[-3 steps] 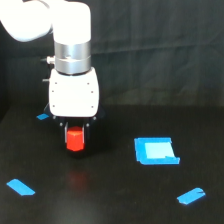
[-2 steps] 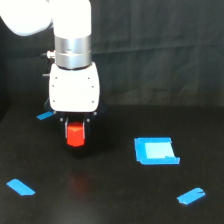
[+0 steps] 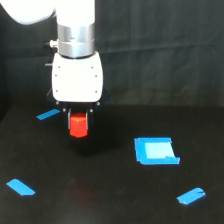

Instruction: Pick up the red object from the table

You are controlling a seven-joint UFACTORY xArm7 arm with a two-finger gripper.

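Note:
The red object [image 3: 78, 126] is a small red-orange block held between the dark fingers of my gripper [image 3: 79, 128], which is shut on it. It hangs clear above the black table [image 3: 110, 200], with a faint reddish reflection on the surface below it. The white gripper body and silver wrist rise above it at the exterior view's left of centre. The block's sides are partly covered by the fingers.
A blue square patch [image 3: 155, 150] lies on the table to the exterior view's right of the gripper. Blue tape strips lie at the near left [image 3: 20, 187], the near right [image 3: 191, 195] and behind the gripper on the left [image 3: 48, 114].
The gripper has risen with the red object in it, lifting the block higher off the table. The blue pieces have not moved.

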